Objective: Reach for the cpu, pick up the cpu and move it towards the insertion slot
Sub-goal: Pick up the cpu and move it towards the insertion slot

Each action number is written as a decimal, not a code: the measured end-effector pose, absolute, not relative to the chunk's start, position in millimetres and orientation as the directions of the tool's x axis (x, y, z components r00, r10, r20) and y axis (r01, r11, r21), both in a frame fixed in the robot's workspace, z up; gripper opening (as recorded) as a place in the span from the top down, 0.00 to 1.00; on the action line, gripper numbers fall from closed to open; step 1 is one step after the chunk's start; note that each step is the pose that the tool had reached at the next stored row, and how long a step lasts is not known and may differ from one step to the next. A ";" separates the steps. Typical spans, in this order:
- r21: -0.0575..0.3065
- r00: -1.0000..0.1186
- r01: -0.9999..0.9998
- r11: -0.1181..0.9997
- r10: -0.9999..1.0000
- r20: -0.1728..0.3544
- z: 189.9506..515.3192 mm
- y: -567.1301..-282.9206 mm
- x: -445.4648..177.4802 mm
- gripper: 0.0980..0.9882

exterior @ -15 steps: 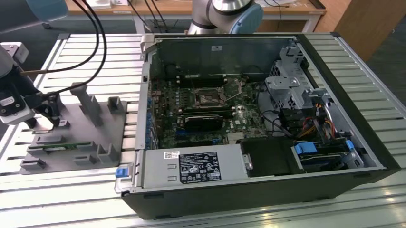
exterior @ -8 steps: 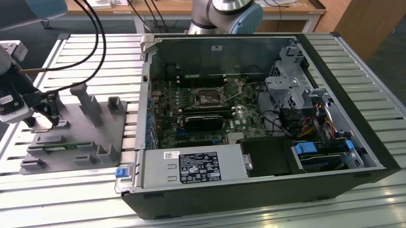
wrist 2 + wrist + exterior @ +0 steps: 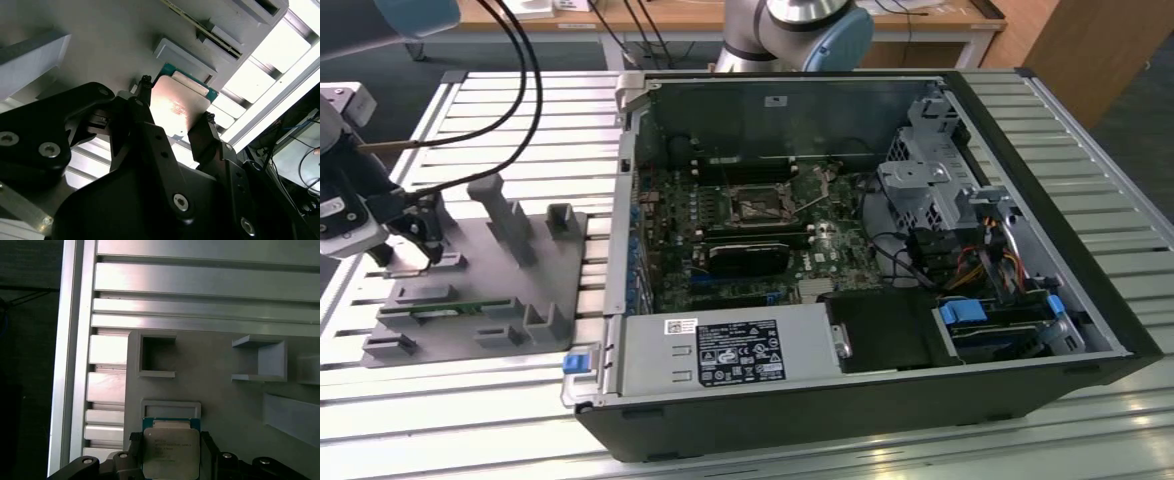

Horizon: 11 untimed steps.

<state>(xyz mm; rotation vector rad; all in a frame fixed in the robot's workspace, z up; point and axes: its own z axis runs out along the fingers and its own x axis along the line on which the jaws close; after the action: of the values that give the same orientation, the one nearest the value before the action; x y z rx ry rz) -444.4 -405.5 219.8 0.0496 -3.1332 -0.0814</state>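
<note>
The cpu (image 3: 177,107) is a flat square chip with a shiny silver top and a thin green rim. In both wrist views it sits between my black fingers, just beside a shallow grey holder frame (image 3: 171,407) on the fixture plate. My gripper (image 3: 177,100) (image 3: 170,438) is shut on the cpu, one finger against each of two opposite edges. In the exterior view my gripper (image 3: 420,248) is low over the plate's far corner at the exterior view's left. The insertion slot (image 3: 757,208) is the silver-framed square socket on the motherboard inside the open case, far from the gripper.
The grey fixture plate (image 3: 494,290) carries upright blocks (image 3: 500,215) and a narrow green memory strip (image 3: 447,310). The open black computer case (image 3: 854,400) lies on a slatted aluminium table (image 3: 520,110). Cables (image 3: 520,60) hang above the table's left part.
</note>
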 end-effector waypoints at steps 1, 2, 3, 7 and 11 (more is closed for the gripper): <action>0.052 -0.999 -0.031 0.998 -0.032 0.006 220.0 -405.5 -444.4 0.50; 0.052 -0.999 -0.031 0.998 -0.032 0.006 220.2 -405.5 -444.4 0.50; 0.052 -0.999 -0.031 0.998 -0.032 0.006 220.8 -405.5 -444.5 0.50; 0.052 -0.999 -0.031 0.998 -0.032 0.006 224.4 -405.5 -444.5 0.50; 0.052 -0.999 -0.032 0.998 -0.032 0.006 233.2 -405.5 -444.4 0.50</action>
<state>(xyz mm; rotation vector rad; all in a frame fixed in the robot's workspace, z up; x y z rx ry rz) -444.4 -405.5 233.2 0.0497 -3.1332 -0.0815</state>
